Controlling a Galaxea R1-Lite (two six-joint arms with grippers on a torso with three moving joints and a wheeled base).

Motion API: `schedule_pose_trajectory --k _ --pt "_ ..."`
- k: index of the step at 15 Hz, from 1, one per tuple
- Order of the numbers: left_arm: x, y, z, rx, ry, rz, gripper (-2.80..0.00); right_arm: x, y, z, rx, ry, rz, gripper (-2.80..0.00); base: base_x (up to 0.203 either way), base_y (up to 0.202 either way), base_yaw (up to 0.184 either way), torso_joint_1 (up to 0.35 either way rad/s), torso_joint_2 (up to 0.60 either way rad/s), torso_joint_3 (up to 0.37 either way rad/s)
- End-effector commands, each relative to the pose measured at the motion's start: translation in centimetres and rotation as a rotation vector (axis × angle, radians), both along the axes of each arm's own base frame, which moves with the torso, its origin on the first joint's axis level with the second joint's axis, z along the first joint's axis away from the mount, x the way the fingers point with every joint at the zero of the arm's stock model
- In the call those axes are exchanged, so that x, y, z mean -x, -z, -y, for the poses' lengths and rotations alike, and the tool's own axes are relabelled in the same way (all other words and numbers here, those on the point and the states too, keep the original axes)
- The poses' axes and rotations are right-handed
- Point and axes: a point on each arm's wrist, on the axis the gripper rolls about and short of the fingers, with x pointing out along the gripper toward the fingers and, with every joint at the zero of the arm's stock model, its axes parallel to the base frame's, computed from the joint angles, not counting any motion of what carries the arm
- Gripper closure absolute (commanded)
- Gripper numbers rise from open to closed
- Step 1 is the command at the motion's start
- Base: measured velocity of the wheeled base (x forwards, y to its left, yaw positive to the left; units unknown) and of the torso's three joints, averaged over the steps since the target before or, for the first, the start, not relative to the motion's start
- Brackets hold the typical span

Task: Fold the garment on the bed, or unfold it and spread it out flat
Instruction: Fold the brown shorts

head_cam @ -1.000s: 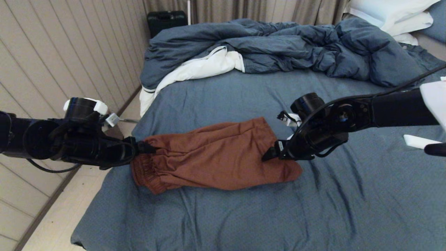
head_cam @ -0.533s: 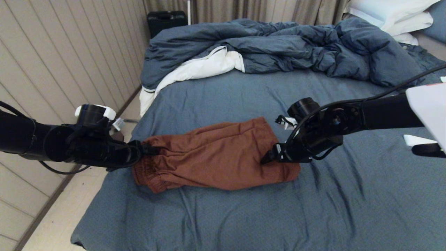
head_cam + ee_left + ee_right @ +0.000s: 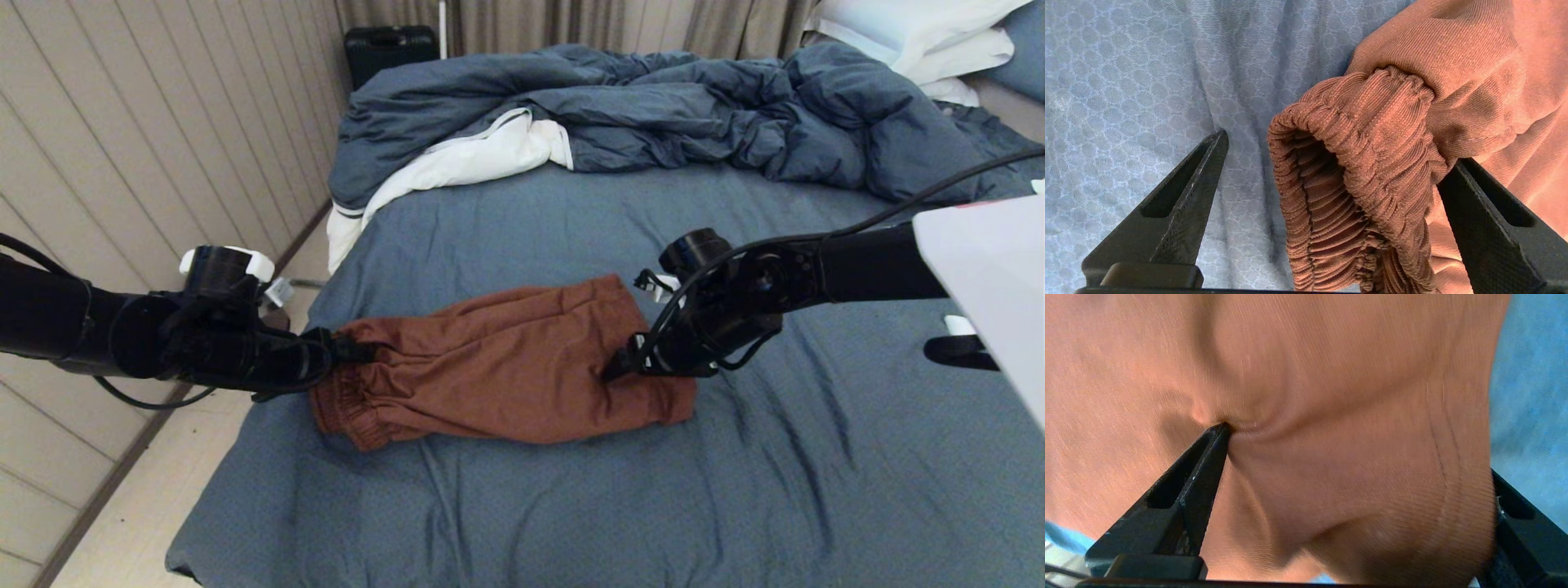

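The garment [image 3: 506,376], rust-brown shorts, lies bunched across the bed [image 3: 571,506], its elastic waistband [image 3: 1363,171] at the left end and the leg hems at the right. My left gripper [image 3: 351,353] is at the waistband, open, with the gathered band standing between its spread fingers [image 3: 1184,196]. My right gripper [image 3: 616,371] is at the leg end, also open. One fingertip [image 3: 1216,441] presses a dimple into the cloth, and the hem [image 3: 1453,477] covers the tip of the other finger.
A rumpled blue duvet [image 3: 653,106] with white lining fills the far half of the bed, with white pillows [image 3: 914,33] at the far right. A panelled wall and a strip of floor [image 3: 139,506] run along the bed's left edge. A black case [image 3: 390,45] stands by the curtain.
My right gripper has slid left onto the leg end, nudging that end of the shorts left. My left arm first moved a little right toward the waistband, then held still.
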Motion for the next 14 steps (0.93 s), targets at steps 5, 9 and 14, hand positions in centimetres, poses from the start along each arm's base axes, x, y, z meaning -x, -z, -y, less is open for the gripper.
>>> schedule_pose_trajectory --k 5,9,14 --pt "0.0 -0.1 0.0 0.004 -0.001 0.002 -2.8 -2.2 -0.3 -1.2 -0.034 0.021 0.026 -2.8 0.0 0.0 0.0 0.0 0.0 0.0" --pt "-0.1 0.0 0.0 0.003 -0.001 -0.001 -2.8 -2.4 1.2 -3.1 -0.007 -0.02 -0.045 -2.8 0.0 0.0 0.0 0.0 0.0 0.0" --pt "0.1 -0.2 0.0 0.004 -0.001 0.004 -2.8 -1.9 1.1 -4.0 0.002 -0.055 -0.044 0.0 0.0 0.0 0.0 0.0 0.0 0.0"
